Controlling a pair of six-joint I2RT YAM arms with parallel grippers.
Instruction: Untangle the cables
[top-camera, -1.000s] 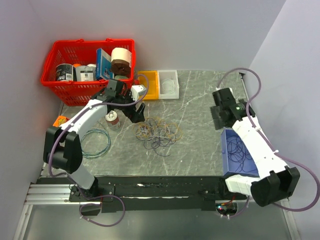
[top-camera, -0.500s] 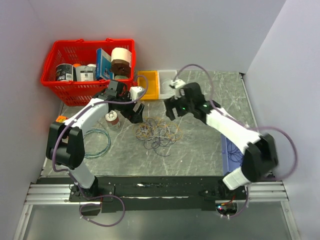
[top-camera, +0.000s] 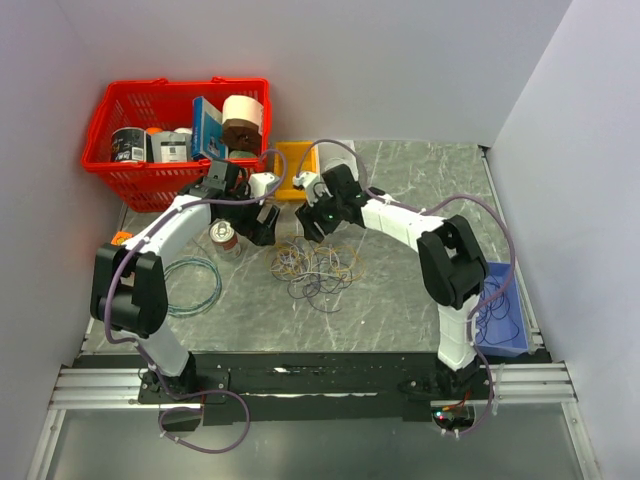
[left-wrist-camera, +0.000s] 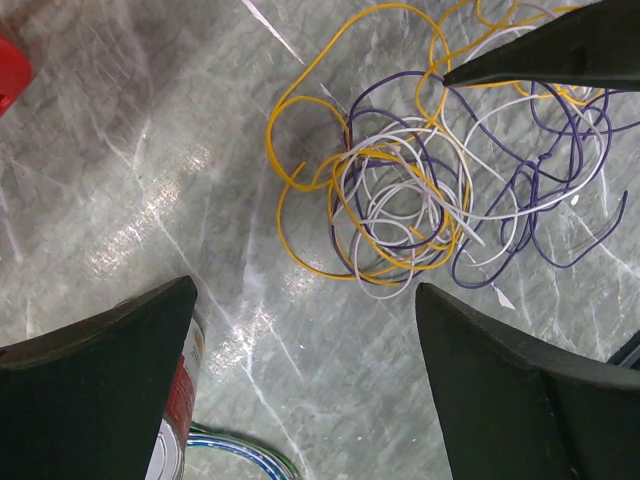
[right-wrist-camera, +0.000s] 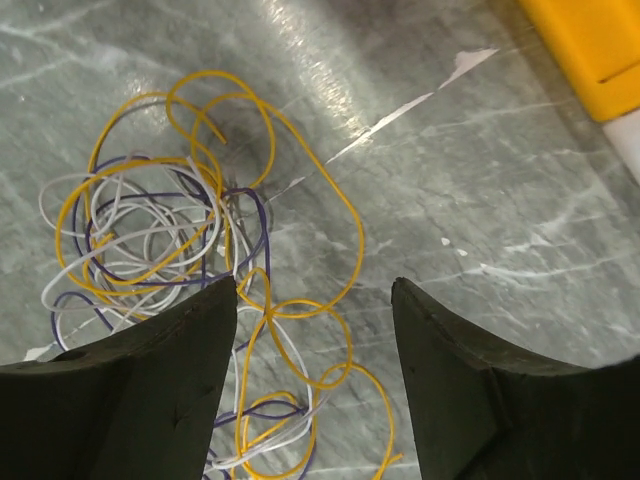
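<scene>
The cables (top-camera: 318, 265) lie as one tangled heap of yellow, dark purple and white loops on the marble table. My left gripper (top-camera: 262, 224) is open and empty just above the heap's left back edge. My right gripper (top-camera: 313, 222) is open and empty over the heap's back edge. In the left wrist view the heap (left-wrist-camera: 420, 200) lies beyond my open left gripper (left-wrist-camera: 305, 290), and a right finger (left-wrist-camera: 560, 55) points in at the top right. In the right wrist view, yellow loops (right-wrist-camera: 290, 310) lie between the fingers of my open right gripper (right-wrist-camera: 313, 285).
A red basket (top-camera: 130, 180) of goods stands back left. A yellow bin (top-camera: 297, 165) sits behind the grippers. A drink can (top-camera: 224, 238) and a teal hoop (top-camera: 190, 285) lie left of the heap. A blue bin (top-camera: 505, 349) holding wires sits at the right.
My right arm has swung from the right side, over the blue bin, across the table to the back of the heap. My left gripper has shifted slightly left.
</scene>
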